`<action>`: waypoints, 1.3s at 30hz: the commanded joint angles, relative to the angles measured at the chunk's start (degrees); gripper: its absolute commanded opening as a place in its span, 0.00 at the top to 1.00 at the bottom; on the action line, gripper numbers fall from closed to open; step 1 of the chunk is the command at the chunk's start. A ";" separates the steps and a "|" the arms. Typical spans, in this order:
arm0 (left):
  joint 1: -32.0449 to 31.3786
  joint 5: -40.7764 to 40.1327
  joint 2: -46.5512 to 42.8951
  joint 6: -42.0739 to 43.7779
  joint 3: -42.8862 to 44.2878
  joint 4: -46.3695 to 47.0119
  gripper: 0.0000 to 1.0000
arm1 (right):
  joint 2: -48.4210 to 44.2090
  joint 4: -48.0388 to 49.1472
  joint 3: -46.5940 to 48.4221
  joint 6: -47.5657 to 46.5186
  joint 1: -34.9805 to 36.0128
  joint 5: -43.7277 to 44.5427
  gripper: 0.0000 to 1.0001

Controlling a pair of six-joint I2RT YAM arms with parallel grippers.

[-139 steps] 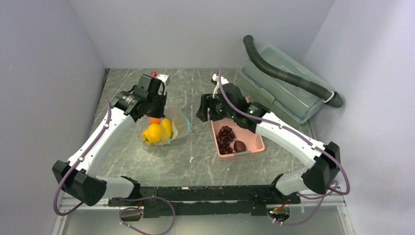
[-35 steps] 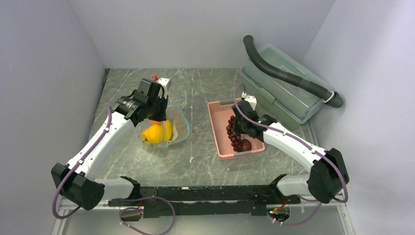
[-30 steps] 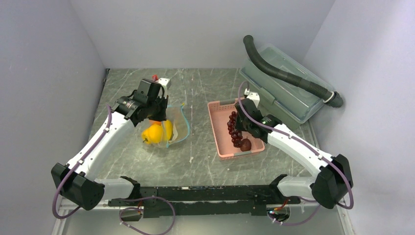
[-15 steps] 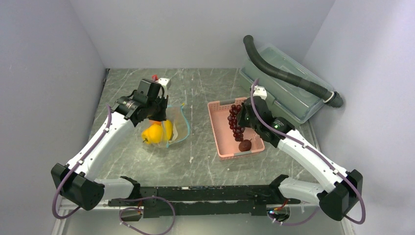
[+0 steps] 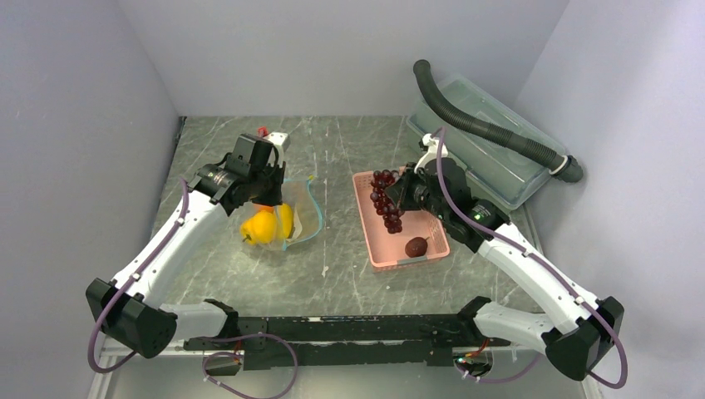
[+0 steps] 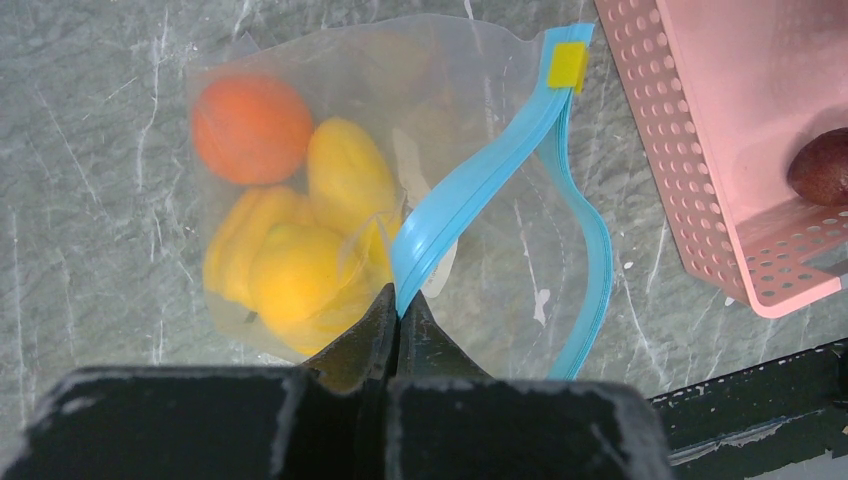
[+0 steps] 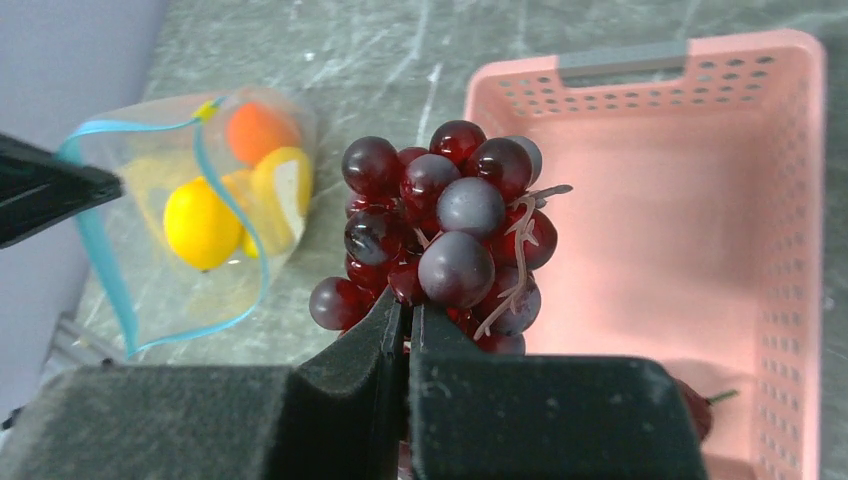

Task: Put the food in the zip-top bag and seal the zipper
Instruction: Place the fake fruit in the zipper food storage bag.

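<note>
Dark purple bunch of toy grapes [image 7: 450,235]: clear of the worktop [image 5: 332,150], clamped at the stem between the closed right fingers [image 7: 408,325], long axis hanging roughly downward over the far-left corner of the pink slotted plastic basket [image 5: 363,224]. Target off to the left across a bare strip: clear floppy zip-top bag [image 6: 480,90], mouth gaping toward the basket, loop running near to far, blue-teal zipper strip [image 6: 470,190] pinched between the closed left fingers [image 6: 398,320]. Likely next: leftward carry, bunch lowered tip first. Dark reddish-brown round fruit [image 5: 416,246] waiting in the basket.
</note>
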 commanded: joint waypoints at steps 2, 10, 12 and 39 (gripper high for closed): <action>0.01 0.78 -1.83 0.70 -0.27 1.74 1.00 | -0.69 9.40 3.65 0.58 -0.08 -9.89 1.00; 0.01 1.14 -1.82 0.72 -0.32 1.74 1.00 | 2.85 17.77 6.01 4.10 2.40 -15.99 1.00; 0.05 1.14 -1.78 0.72 -0.28 1.78 1.00 | 3.82 20.19 6.51 4.99 3.85 -15.54 1.00; 0.41 3.34 -1.87 -0.87 -0.74 2.70 1.00 | 16.58 43.15 5.68 16.87 18.54 4.13 1.00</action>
